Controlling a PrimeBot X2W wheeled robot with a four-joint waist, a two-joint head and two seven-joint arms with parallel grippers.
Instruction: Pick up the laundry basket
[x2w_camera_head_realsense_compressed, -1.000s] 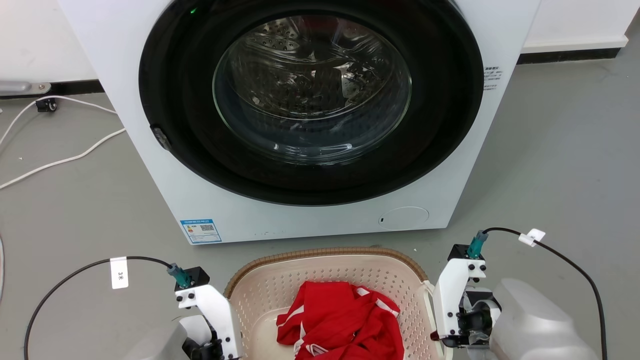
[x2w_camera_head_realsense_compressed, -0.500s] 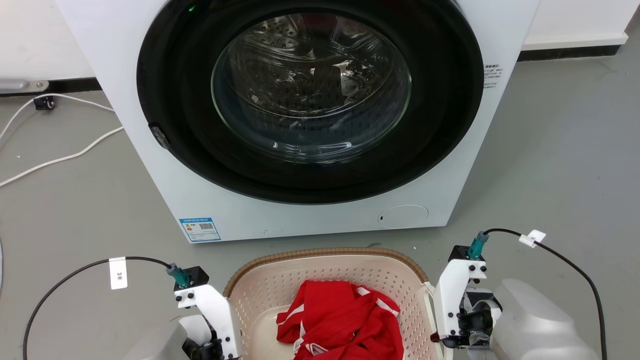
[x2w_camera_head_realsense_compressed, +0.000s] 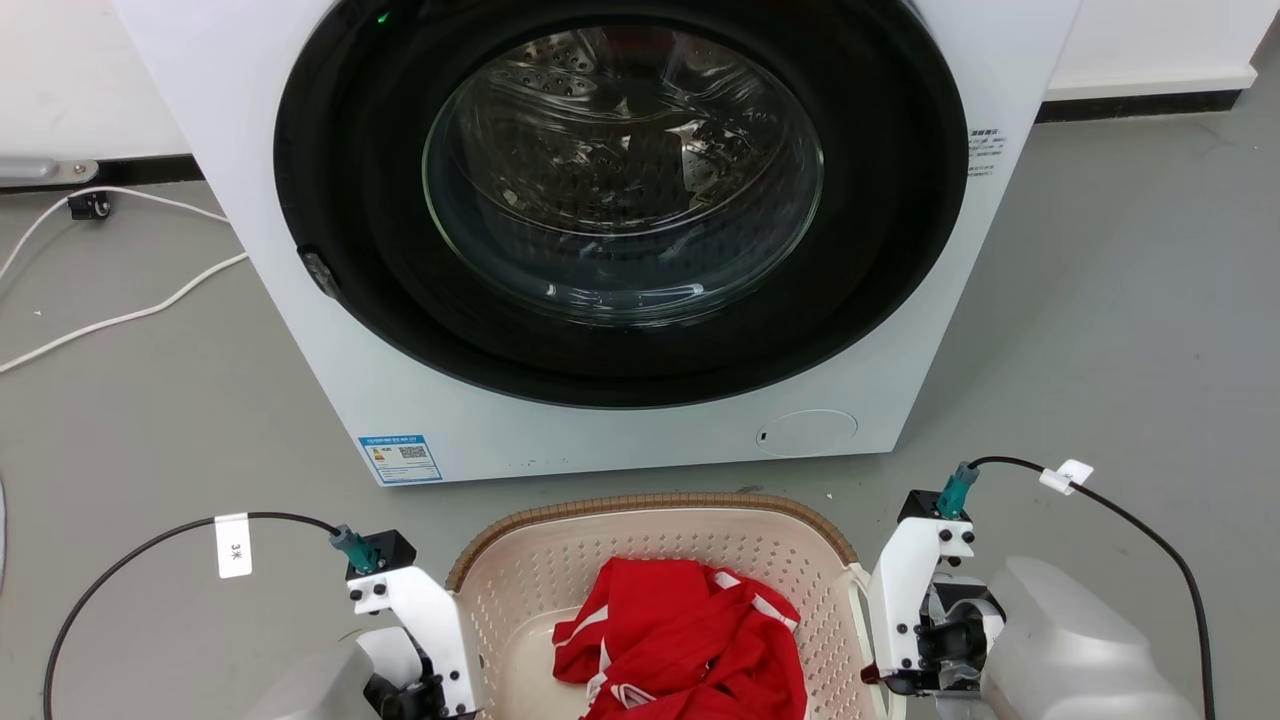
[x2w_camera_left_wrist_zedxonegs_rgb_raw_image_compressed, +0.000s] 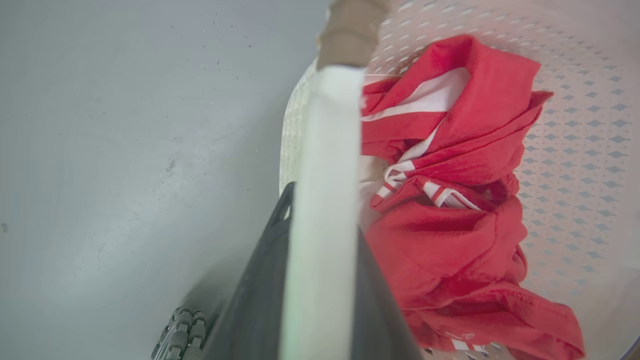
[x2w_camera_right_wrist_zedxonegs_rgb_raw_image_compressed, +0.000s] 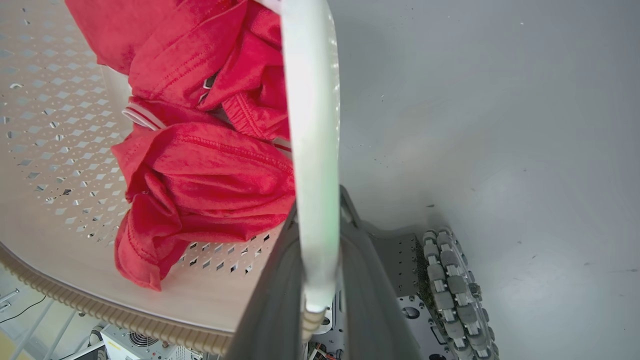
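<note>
The laundry basket (x2w_camera_head_realsense_compressed: 650, 501) sits between the two grippers, low in front of the robot and just short of the washing machine (x2w_camera_head_realsense_compressed: 320, 330), and both grippers are on it for a two-sided lift. The left gripper (x2w_camera_left_wrist_zedxonegs_rgb_raw_image_compressed: 320, 220) is closed around the basket's left handle (x2w_camera_left_wrist_zedxonegs_rgb_raw_image_compressed: 327, 150). The white bar runs up from between its dark fingers, one finger on the outer side and one on the basket side, with no gap showing. The right gripper (x2w_camera_right_wrist_zedxonegs_rgb_raw_image_compressed: 318, 215) mirrors this on the right handle (x2w_camera_right_wrist_zedxonegs_rgb_raw_image_compressed: 310, 100), pinching the white bar from both sides. Holding opposite handles makes sense, since the basket is wide and a single grip would likely tip it. The red garment (x2w_camera_head_realsense_compressed: 690, 640) lies bunched in the bottom of the basket, inward of each gripper (to the right of the left fingers, to the left of the right ones). It is roughly central, so the load should be fairly balanced. Outward of each gripper is bare grey floor (x2w_camera_head_realsense_compressed: 1100, 330). I cannot tell whether the base is clear of the floor. Judging by the grips, the lift itself is the step in hand, and both arms would need to rise evenly.
</note>
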